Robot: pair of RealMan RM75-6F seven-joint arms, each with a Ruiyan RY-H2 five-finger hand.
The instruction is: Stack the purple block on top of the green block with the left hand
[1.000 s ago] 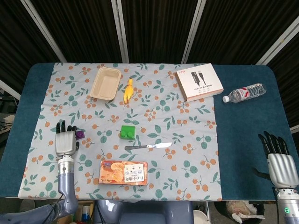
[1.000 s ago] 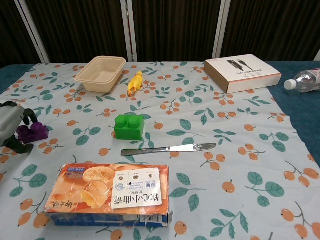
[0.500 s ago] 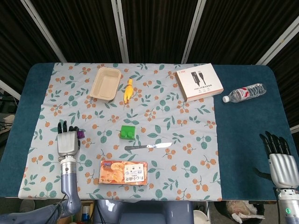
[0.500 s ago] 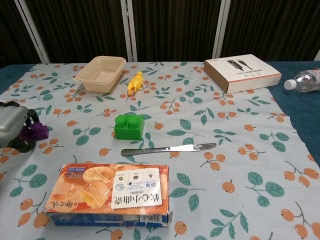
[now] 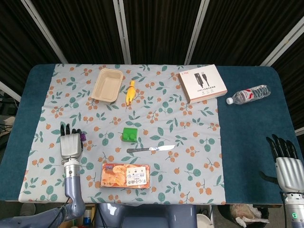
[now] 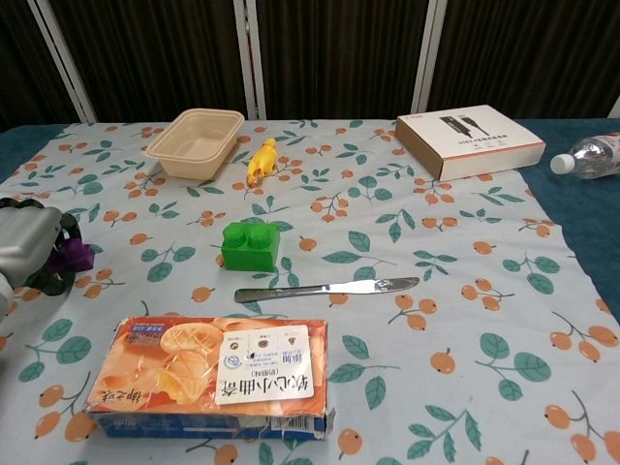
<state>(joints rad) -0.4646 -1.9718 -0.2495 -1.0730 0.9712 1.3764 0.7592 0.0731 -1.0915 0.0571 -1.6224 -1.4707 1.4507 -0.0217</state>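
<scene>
My left hand at lower left of head view, over floral cloth; fingers curled around purple block — I can't tell if grip is firm, block mostly hidden. Green block sits centre frame, well apart to right of purple one, knife just below it. My right hand at lower right corner, fingers straight and close together, holding nothing.
</scene>
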